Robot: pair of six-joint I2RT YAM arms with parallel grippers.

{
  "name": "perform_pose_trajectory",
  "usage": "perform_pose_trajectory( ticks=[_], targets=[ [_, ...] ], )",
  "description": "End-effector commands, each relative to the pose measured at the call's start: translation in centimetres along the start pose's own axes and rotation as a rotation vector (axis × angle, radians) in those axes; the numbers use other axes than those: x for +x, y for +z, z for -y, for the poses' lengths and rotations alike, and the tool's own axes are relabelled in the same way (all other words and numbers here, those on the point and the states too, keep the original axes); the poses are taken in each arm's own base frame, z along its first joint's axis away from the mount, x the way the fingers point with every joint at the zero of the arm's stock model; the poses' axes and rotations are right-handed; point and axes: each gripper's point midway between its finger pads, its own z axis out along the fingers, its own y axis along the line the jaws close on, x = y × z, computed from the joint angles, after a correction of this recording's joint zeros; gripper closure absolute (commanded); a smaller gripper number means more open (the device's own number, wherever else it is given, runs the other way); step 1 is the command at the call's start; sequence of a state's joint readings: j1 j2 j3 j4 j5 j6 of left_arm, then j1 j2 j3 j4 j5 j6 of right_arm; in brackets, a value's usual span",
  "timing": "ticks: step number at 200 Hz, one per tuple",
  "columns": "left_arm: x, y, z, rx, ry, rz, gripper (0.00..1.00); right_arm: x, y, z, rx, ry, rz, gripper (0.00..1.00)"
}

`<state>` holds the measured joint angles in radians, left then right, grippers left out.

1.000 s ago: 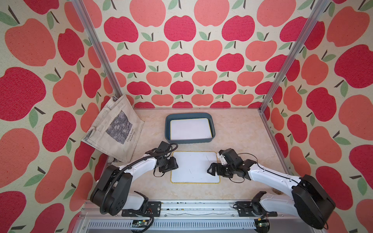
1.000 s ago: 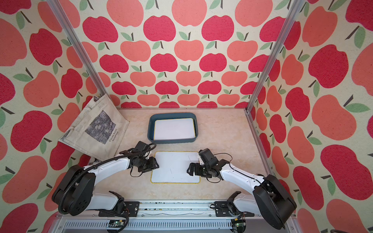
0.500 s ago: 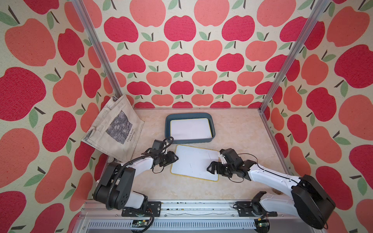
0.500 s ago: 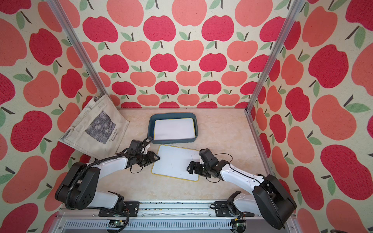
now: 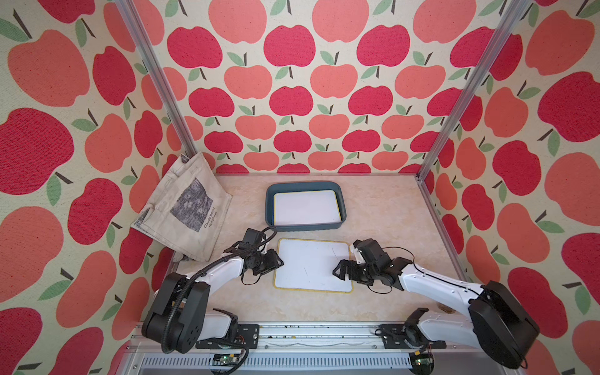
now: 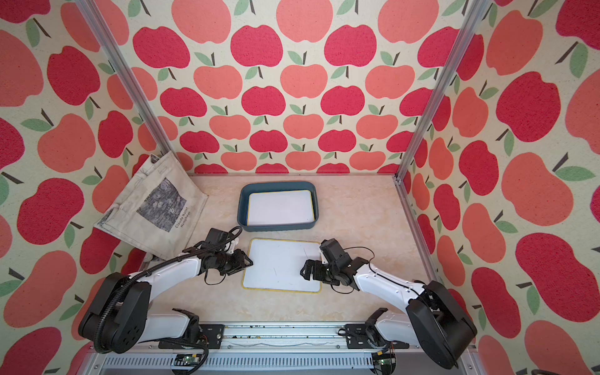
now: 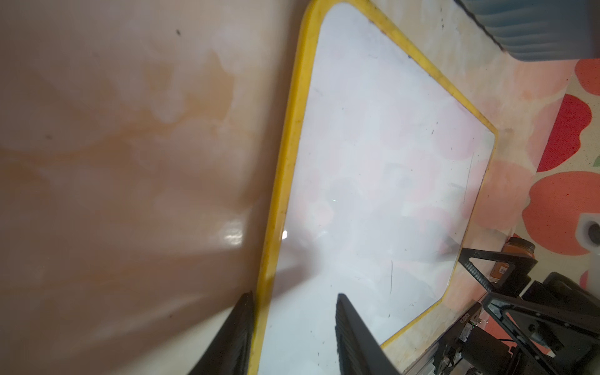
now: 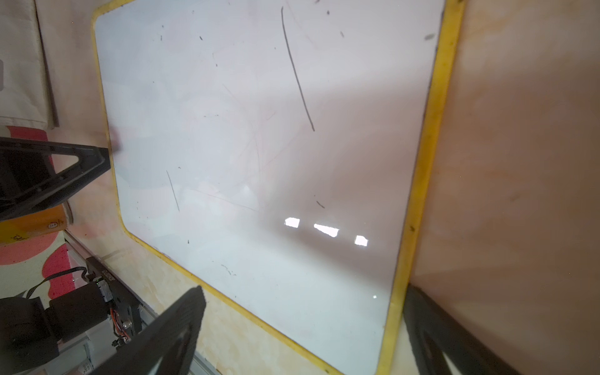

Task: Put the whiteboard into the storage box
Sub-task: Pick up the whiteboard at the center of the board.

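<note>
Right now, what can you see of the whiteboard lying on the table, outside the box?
The whiteboard is a thin, glossy white rectangle with rounded corners, a yellow rim and a few dark pen marks. It lies flat on the table, just before the box, apart from it. The left hand straddles one short edge, the right hand the opposite; both open, contact unclear.

The left wrist view cuts off one end of the flat, yellow-rimmed white whiteboard [image 7: 373, 162]. Beyond the whiteboard, only a ribbed corner of the shallow dark teal-blue plastic storage box [image 7: 539, 29] shows. Beside the whiteboard, a small orange-brown object [image 7: 519, 250] is too hidden to identify.
</note>
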<state>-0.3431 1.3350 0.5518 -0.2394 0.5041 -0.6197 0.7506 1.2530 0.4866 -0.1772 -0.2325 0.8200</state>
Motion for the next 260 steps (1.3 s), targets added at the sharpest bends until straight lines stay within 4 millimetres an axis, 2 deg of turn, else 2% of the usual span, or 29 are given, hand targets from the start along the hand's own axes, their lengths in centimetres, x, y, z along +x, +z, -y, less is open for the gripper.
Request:
perform_pose_trajectory(
  ticks=[1, 31, 64, 100, 175, 260],
  targets=[
    [5.2, -1.7, 9.3, 0.445, 0.076, -0.285, 0.58, 7.9, 2.4, 4.6, 0.07, 0.044, -0.263, 0.01],
    [5.4, -1.8, 9.8, 0.474, 0.072, -0.31, 0.62, 7.9, 2.1, 4.9, 0.081, 0.038, -0.255, 0.01],
    [5.9, -2.9, 10.5, 0.509, 0.102, -0.322, 0.69, 7.6, 1.8, 5.2, 0.074, 0.041, -0.238, 0.01],
    [5.6, -3.7, 11.5, 0.571, 0.122, -0.3, 0.73, 7.5, 1.8, 5.2, 0.057, 0.044, -0.229, 0.01],
    [5.4, -3.5, 10.3, 0.523, 0.079, -0.303, 0.77, 7.7, 1.1, 6.0, 0.07, 0.05, -0.214, 0.01],
    [4.4, -6.1, 9.6, 0.482, 0.058, -0.213, 0.74, 7.1, 0.6, 5.9, 0.066, 0.042, -0.194, 0.01]
  ],
)
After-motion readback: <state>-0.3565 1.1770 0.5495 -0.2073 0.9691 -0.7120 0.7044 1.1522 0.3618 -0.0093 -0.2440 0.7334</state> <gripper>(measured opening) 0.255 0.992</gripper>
